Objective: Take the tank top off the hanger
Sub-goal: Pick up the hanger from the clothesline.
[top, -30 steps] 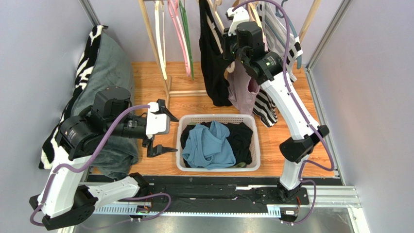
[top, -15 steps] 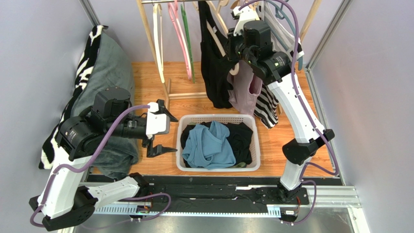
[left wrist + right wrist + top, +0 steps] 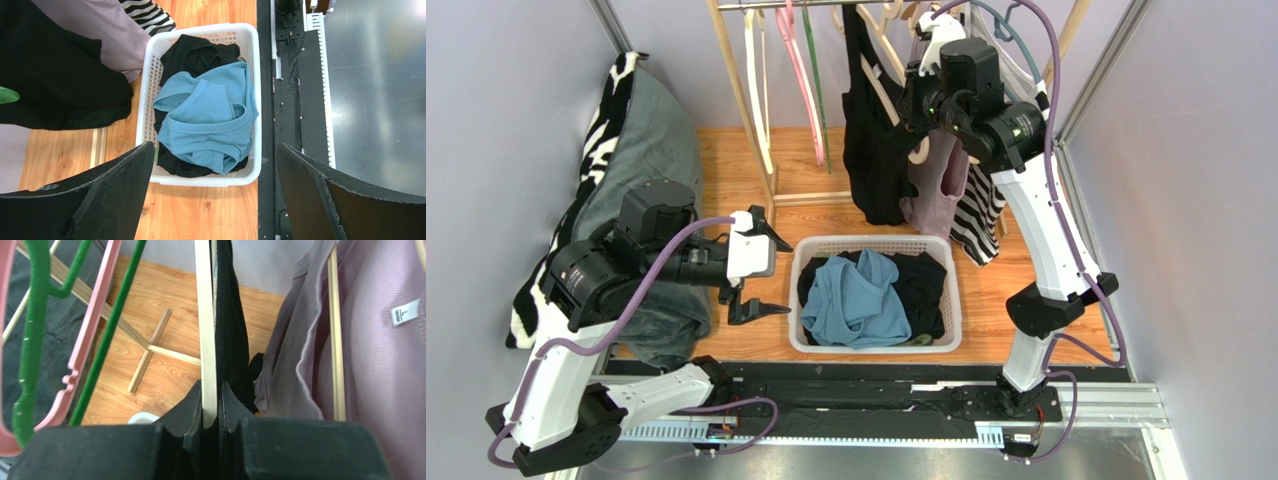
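The black tank top point(image 3: 873, 150) is hanging soft and limp from a flat, cream wooden hanger point(image 3: 205, 315) at the far side, just left of a fine-knit mauve top point(image 3: 380, 365). The right arm is reaching high and far, its right gripper point(image 3: 212, 415) pinching the hanger's bar, with black fabric pressing against it between the dark fingers. The left arm is hovering, folded low at the near left. Its left gripper point(image 3: 215, 147) is gaping wide and empty, facing a white lattice-walled plastic basket point(image 3: 953, 300) holding a crumpled blue knit shirt point(image 3: 856, 295).

right end effector point(image 3: 913, 100): at hanger point(image 3: 884, 82), grip unclear | left end effector point(image 3: 778, 272): spread
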Tool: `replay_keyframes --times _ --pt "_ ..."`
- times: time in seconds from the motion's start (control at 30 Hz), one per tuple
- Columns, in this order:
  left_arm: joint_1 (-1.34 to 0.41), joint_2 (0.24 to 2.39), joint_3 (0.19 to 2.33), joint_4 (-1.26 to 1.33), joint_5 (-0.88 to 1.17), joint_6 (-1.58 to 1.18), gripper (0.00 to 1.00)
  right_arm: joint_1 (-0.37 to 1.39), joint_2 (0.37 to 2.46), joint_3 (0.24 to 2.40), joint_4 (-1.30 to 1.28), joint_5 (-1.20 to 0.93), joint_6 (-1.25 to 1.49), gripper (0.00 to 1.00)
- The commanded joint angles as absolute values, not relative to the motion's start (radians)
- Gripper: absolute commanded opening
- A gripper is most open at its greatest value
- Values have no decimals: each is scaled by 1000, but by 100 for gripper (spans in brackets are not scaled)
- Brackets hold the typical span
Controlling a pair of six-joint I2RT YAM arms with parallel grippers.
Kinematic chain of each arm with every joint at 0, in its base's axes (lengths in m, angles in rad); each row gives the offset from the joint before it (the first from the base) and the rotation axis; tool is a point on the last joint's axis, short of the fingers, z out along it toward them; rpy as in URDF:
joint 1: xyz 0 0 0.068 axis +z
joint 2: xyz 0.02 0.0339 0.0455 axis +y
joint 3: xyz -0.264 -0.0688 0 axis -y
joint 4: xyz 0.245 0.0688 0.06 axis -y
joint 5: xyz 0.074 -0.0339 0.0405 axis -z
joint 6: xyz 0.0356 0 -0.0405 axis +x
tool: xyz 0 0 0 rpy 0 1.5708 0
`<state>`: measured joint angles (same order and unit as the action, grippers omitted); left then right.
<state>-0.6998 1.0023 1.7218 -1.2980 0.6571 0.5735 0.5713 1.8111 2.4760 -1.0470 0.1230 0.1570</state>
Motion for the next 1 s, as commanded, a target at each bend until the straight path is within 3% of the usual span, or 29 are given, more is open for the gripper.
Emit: replay_keyframes --times 0.0,0.43,0.67,0.97 --pt "-695 1000 1726 -1281 678 561 99 568 1778 2589 -1064 84 190 0" --pt "-692 994 1721 -1279 664 565 99 566 1608 2517 -868 15 176 0" --pt "-687 976 1690 -1273 655 566 99 568 1422 2502 -948 -164 109 0" --pt "-672 963 1689 -1275 663 563 99 568 1157 2142 -1072 -216 95 0"
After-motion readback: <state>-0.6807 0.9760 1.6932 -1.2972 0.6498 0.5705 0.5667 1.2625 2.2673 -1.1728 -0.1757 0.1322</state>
